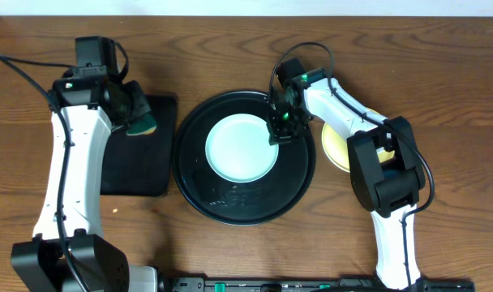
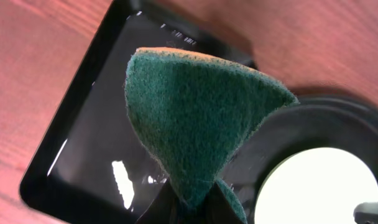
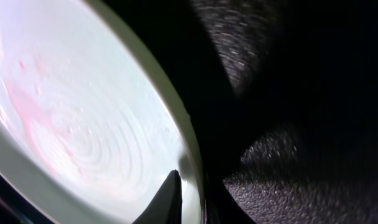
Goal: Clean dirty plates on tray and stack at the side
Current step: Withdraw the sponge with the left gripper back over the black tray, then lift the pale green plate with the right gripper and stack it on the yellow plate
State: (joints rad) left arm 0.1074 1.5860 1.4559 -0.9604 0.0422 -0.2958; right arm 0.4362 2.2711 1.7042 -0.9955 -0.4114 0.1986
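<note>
1. Left wrist view, closest in: left gripper (image 2: 190, 211) is pinched tight on the lower corner of a green scouring sponge (image 2: 198, 118). The sponge stands up from the jaws, folded into a cone, with a thin orange edge along its top.
2. Behind the sponge: rectangular black tray (image 2: 77, 149), glossy, lying on the wooden table (image 2: 27, 50).
3. Right wrist view: right gripper (image 3: 190, 202) sits at the rim of the mint plate (image 1: 238, 150). One fingertip (image 3: 170, 196) lies on the inner side of the rim. The other is lost in the dark, so I cannot tell whether the jaws are clamped on the rim or only straddle it.
4. The mint plate lies flat on the round black tray (image 1: 230, 207), slightly toward the far side of centre. Faint pink smears show on its surface in the right wrist view.
5. Overhead: the sponge hangs over the far right corner of the rectangular tray, which lies just left of the round tray.
6. A yellow plate (image 1: 332, 146) lies on the table just right of the round tray, partly under the right arm.
</note>
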